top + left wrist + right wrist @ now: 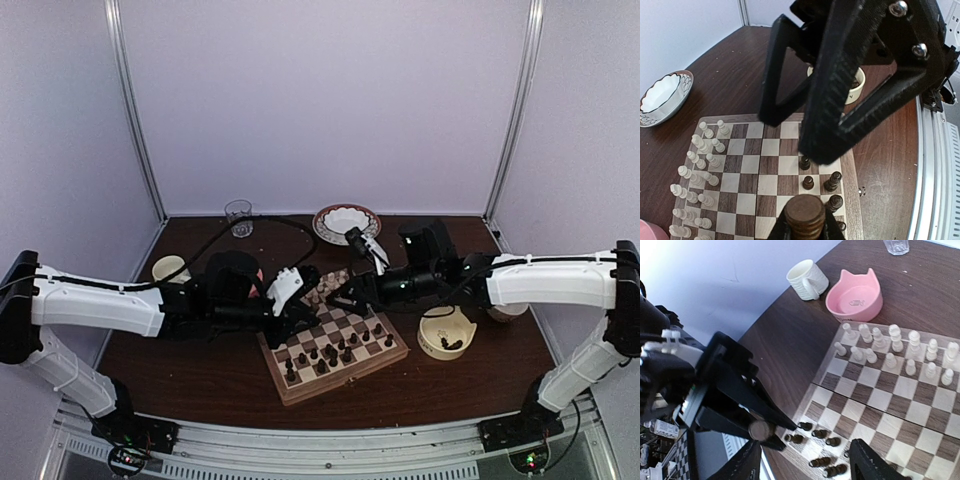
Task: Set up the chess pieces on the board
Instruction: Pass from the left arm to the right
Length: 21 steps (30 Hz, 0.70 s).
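Clamped in the left jaws, right under the left wrist lens: one dark chessman, held over the board at its dark-side edge. Spread wide on the right, with nothing between: the right jaws, hanging very near the left ones above the same corner.

Most likely to go wrong: a knock between the two arms, so tightly interleaved here. Next most likely: a sweep through the standing dark chess pieces just beside the held one, or a toppled neighbour if lowered off-centre on a square.

Little room on that side, with the board's border close to the desk front and the cream bowl of spare pieces near. More open space over the bare middle squares. Packed along the far rows: pale chessmen, with pink bowl and mug beyond.
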Motion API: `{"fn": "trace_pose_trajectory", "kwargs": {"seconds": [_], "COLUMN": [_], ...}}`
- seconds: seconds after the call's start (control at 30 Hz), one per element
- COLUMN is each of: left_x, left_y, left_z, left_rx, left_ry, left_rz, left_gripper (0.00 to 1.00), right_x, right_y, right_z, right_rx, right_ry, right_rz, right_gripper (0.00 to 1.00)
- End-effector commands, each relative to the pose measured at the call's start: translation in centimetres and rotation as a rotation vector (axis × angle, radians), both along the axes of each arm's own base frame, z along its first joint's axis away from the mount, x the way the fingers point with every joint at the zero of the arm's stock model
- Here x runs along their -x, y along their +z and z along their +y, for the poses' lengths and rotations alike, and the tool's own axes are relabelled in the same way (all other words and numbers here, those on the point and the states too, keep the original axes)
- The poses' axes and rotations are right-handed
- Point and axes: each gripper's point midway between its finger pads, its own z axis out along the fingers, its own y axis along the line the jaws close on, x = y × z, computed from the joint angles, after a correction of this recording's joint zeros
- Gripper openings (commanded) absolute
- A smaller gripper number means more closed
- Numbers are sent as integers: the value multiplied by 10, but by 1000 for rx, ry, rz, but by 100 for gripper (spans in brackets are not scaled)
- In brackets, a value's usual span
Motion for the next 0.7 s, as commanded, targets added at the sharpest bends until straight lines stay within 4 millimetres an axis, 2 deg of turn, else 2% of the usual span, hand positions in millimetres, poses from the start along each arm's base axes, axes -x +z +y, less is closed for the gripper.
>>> {"fn": "trace_pose_trajectory", "kwargs": {"seconds": [0.0, 0.17, 0.4, 0.43, 0.6, 0.67], "left_x": [-5, -8, -10, -10, -10, -12], "left_y": [15, 12, 12, 12, 13, 14], "left_z": [-9, -8, -7, -7, -5, -3], "left_rx": [35, 25, 19, 18, 25, 26], "left_ry": [-21, -9, 0, -1, 6, 22], "left_rz": [-45, -53, -69, -68, -76, -85], "left_gripper": [10, 10, 10, 10, 14, 15], "right_x": [11, 18, 20, 19, 16, 15], "right_y": [23, 17, 6, 5, -2, -3], "right_z": [35, 52, 54, 53, 50, 49], "right_rx": [-132, -168, -155, -151, -125, -122], "right_ry": [107, 152, 154, 148, 123, 114], "right_rz": [93, 139, 163, 162, 164, 164], "right_gripper": [64, 65, 54, 52, 28, 23]}}
